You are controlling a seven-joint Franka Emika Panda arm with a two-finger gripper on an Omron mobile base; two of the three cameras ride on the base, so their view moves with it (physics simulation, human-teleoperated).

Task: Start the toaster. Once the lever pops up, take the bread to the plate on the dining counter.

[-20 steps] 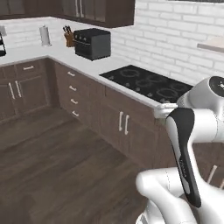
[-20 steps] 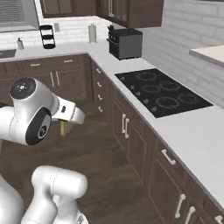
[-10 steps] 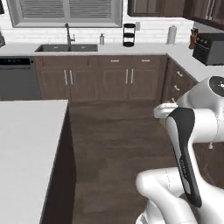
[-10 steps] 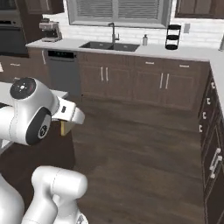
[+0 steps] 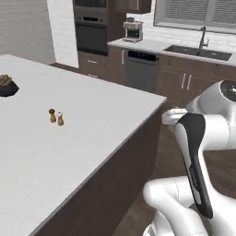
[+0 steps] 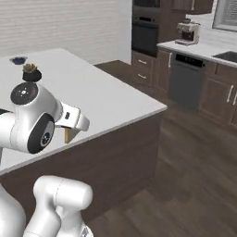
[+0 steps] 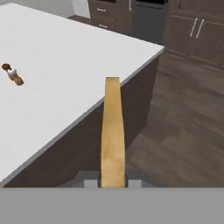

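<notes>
gripper (image 7: 113, 183) is clamping narrowly on the bread (image 7: 112, 131), slice edge-on, long axis pointing away from the hand | bread is hanging off the dining counter (image 7: 65, 65), just beyond its near edge | next: carrying inward over the counter; plate not located

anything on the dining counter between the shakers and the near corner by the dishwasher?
No. In the left base view the dining counter is bare white from the two small shakers to that corner; the hand view shows the same.

I see tan bread (image 7: 112, 131), a white dining counter (image 5: 83, 133) over dark wood, and 2 brown-and-white shakers (image 5: 56, 116).
</notes>
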